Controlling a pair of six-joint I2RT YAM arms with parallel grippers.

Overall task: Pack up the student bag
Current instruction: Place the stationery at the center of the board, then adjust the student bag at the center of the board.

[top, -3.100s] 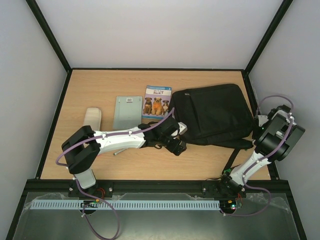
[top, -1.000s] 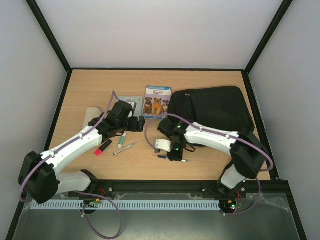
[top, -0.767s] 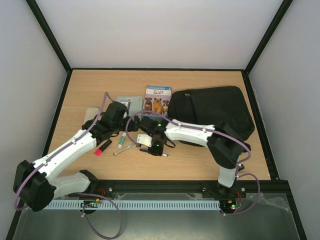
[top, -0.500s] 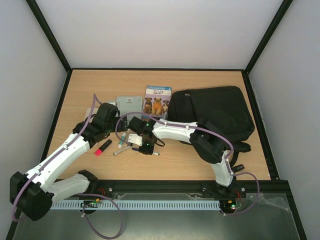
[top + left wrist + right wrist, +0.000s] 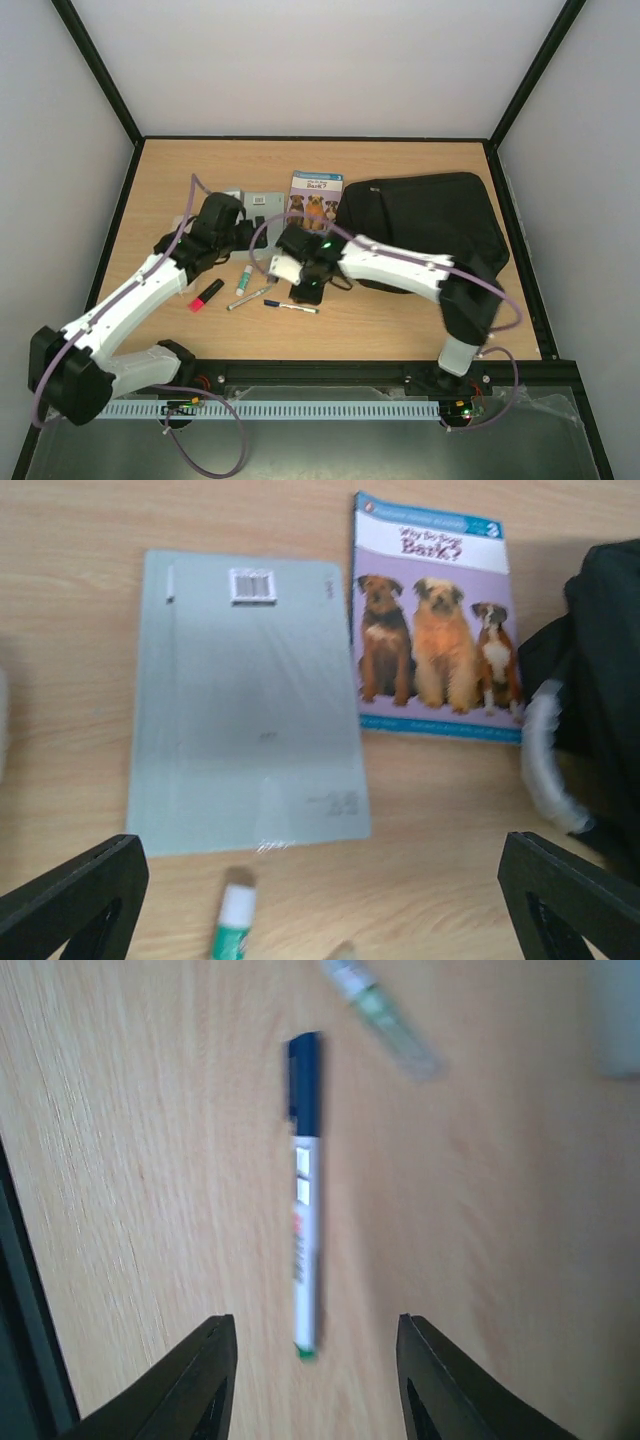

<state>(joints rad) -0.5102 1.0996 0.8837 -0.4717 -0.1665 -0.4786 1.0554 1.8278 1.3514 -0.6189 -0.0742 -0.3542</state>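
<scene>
A light wooden table (image 5: 400, 160) sits inside plain white walls (image 5: 320, 60); black frame bars (image 5: 100, 70) edge the enclosure.

worktop (image 5: 400, 330): pale wood grain, matt | student bag (image 5: 430, 215): black cloth, matt | book (image 5: 435, 630): smooth paper cover | pen (image 5: 305, 1230): smooth white plastic

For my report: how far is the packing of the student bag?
Done: nothing seen; dog book, grey notebook and blue-capped marker lie outside the student bag. In hand: nothing; right gripper open over the marker, left gripper open over the notebook. Left: packing them.
</scene>
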